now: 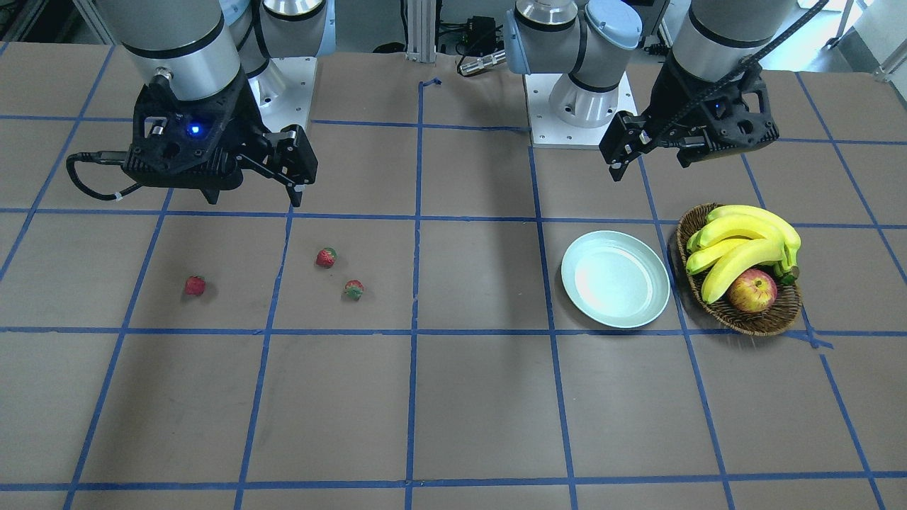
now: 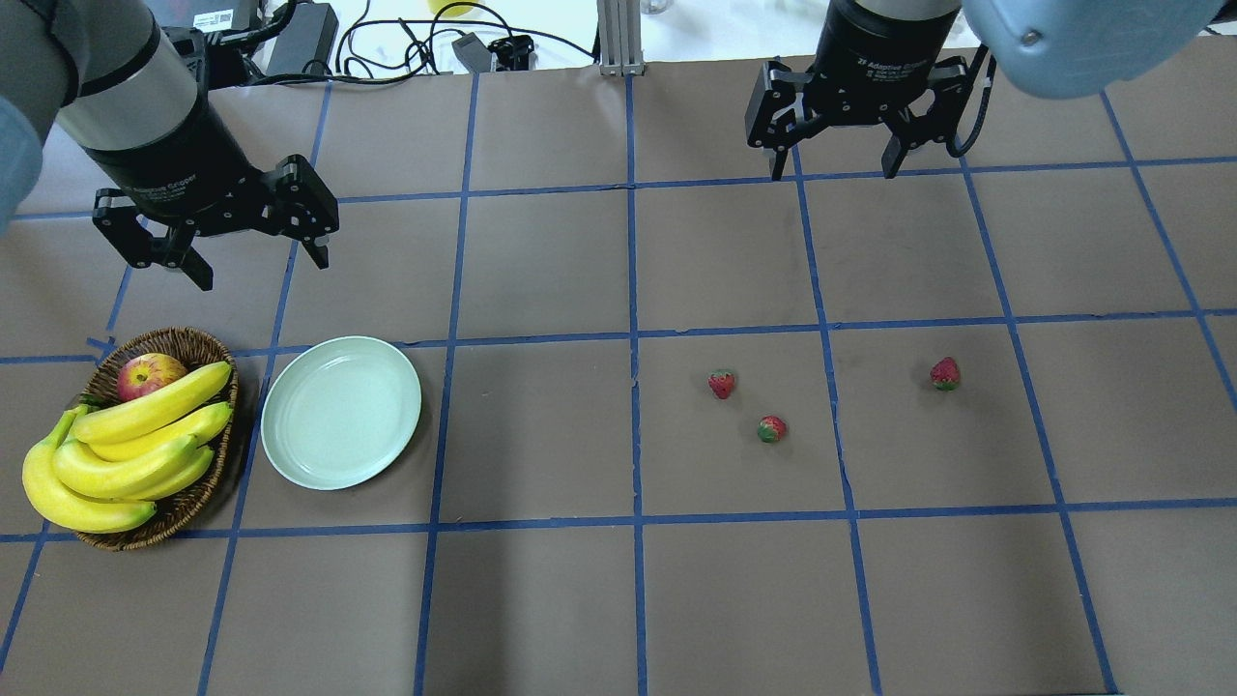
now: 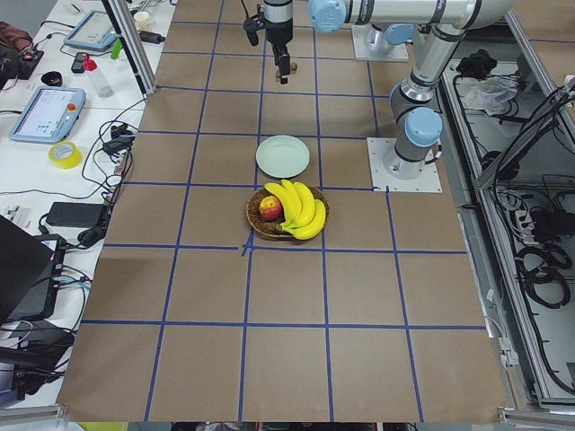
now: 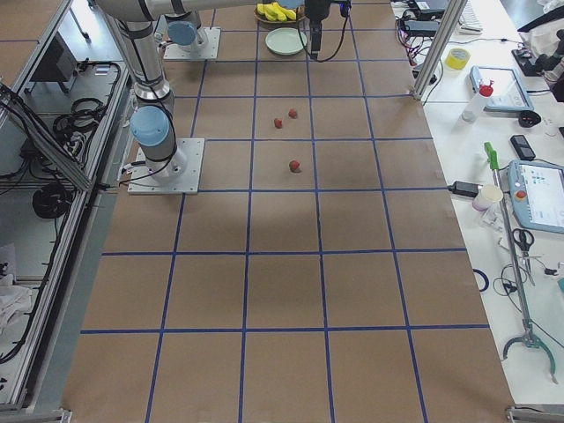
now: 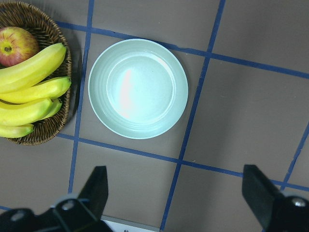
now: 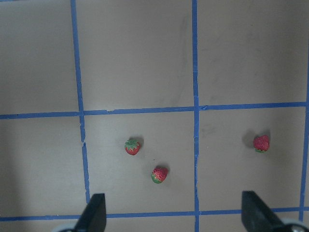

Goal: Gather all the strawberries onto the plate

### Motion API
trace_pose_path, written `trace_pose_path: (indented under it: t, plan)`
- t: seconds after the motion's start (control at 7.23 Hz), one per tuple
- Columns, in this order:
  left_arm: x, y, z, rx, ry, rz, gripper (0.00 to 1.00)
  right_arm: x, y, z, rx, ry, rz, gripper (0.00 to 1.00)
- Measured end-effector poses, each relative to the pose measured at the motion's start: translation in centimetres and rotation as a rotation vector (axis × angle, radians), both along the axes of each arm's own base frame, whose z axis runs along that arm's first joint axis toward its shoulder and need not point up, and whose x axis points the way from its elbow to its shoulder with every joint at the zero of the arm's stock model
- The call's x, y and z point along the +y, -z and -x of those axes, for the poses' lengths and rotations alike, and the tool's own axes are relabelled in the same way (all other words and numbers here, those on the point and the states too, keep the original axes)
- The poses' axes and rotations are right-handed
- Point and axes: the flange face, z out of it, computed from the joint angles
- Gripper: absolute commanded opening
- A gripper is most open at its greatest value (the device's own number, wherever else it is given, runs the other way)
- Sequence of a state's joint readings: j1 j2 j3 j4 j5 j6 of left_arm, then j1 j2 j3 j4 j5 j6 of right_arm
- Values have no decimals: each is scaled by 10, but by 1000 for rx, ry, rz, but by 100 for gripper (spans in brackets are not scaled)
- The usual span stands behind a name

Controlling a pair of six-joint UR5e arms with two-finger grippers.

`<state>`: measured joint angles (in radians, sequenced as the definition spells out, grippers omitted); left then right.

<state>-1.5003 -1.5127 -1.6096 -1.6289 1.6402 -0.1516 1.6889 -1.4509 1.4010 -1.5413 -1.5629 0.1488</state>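
Three small red strawberries lie on the brown table: two close together [image 2: 721, 384] [image 2: 771, 428] and one apart [image 2: 945, 373]. The right wrist view shows them too [image 6: 132, 146] [image 6: 159, 174] [image 6: 261, 143]. The pale mint-green plate [image 2: 341, 411] is empty and sits left of centre; it also shows in the left wrist view [image 5: 138, 88]. My left gripper [image 2: 263, 271] is open and empty, hovering above the table behind the plate. My right gripper [image 2: 831, 174] is open and empty, hovering well behind the strawberries.
A brown wicker basket [image 2: 193, 340] with a bunch of bananas [image 2: 126, 445] and a red-yellow apple [image 2: 147, 374] stands right beside the plate on its outer side. Blue tape lines grid the table.
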Motion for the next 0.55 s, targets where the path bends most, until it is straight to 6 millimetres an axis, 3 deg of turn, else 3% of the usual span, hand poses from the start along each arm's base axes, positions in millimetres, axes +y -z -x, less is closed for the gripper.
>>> trace_pose_path:
  t: [0.55]
  plan:
    - [1, 4, 2, 6, -4, -6, 100, 0, 1, 0, 0, 0, -3, 100]
